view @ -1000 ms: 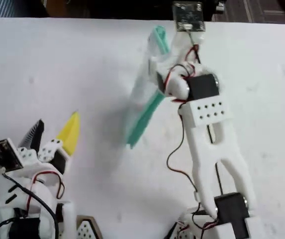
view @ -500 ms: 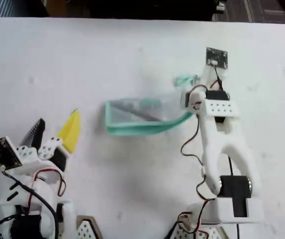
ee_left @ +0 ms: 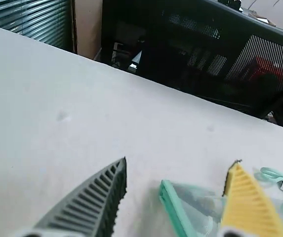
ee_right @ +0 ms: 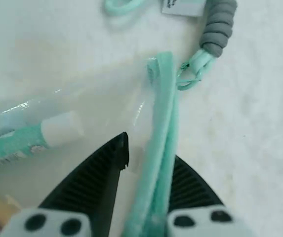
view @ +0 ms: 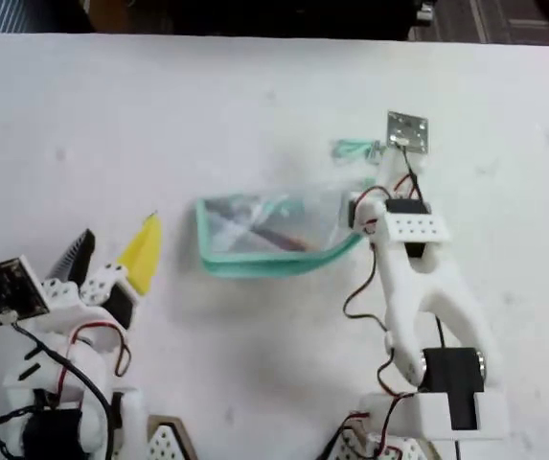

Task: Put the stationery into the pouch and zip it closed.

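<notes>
On the table (view: 111, 115), the pouch (view: 255, 265) holds stationery (ee_right: 22, 140).

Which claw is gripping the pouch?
The right gripper, black-fingered, clamped on the pouch at its green edge; the left gripper hangs open, apart.

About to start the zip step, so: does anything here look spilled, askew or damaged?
Nothing stands out. The clear plastic pouch with mint-green trim is held up at its right end above the white table, stationery inside it, nothing spilled. The right gripper pinches its green zipper edge; the pull cord trails loose beside it.
</notes>
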Tool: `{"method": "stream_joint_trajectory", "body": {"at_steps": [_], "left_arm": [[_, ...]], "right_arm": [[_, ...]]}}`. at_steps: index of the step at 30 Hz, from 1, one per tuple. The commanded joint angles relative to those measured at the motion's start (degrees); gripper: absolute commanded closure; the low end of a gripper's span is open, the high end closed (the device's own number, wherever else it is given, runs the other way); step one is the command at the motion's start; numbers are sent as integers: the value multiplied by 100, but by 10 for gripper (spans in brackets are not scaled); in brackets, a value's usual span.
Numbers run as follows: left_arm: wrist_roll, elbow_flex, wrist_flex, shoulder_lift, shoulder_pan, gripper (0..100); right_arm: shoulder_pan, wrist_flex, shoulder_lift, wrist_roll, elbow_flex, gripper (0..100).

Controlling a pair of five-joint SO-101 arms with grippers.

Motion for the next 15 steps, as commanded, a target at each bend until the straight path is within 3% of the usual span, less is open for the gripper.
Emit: {"method": "stream_joint_trajectory", "body": {"at_steps": [1, 15], "left_arm": [[53, -44, -193, 4, 136, 672], [44, -35, -193, 4, 136, 672]], "right_arm": [[-479, -22, 22, 70, 141, 981], [-576, 259, -295, 79, 158, 974]]}}
